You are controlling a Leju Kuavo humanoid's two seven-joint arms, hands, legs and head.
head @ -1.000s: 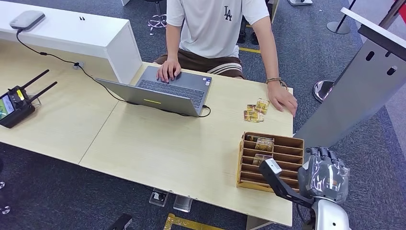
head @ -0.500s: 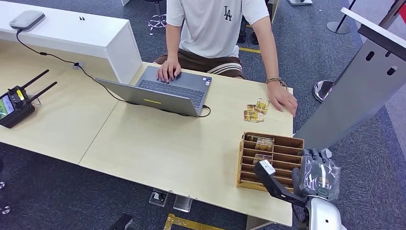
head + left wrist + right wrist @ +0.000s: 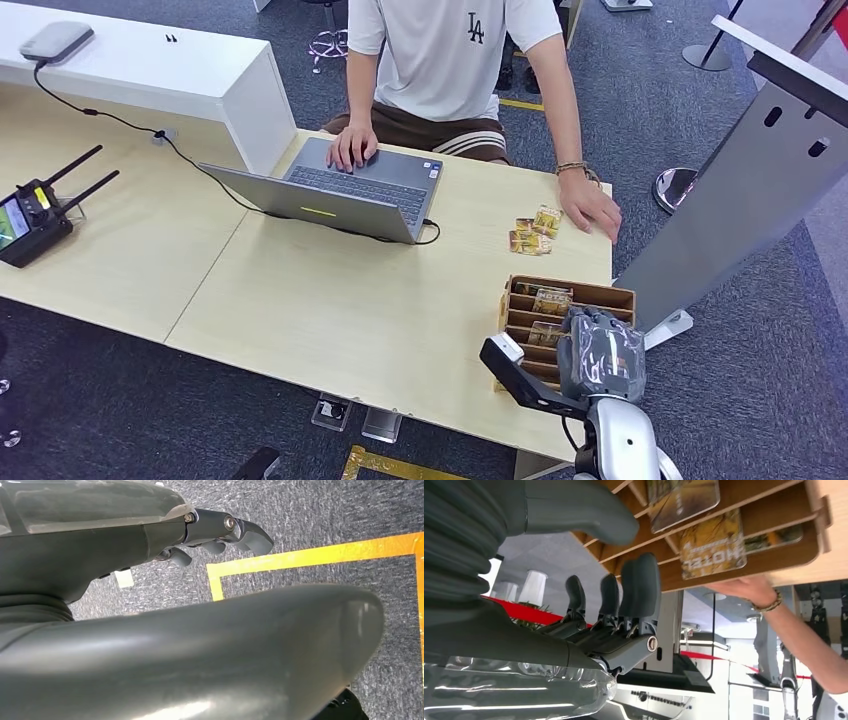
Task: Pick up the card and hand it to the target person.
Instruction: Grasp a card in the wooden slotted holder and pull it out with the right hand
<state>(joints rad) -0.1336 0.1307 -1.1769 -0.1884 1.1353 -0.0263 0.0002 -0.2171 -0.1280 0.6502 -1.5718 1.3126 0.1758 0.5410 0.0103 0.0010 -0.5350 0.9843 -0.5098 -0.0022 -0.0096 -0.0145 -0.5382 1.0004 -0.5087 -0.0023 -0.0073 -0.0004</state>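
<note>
Right hand (image 3: 600,352) at the card rack, fingers (image 3: 634,587) apart, empty, left hand (image 3: 150,535) hanging

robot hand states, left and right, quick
Left robot hand: fingers extended, holding nothing.
Right robot hand: open over the card rack, holding nothing.

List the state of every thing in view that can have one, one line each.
right hand: open, over the wooden card rack, holding nothing
left hand: hanging over the carpet, fingers extended, holding nothing
wooden card rack: on the table, cards standing in its far slots
loose cards: flat on the table beside the person's hand
laptop: open, cable plugged in
person's hand: resting on the table
</note>
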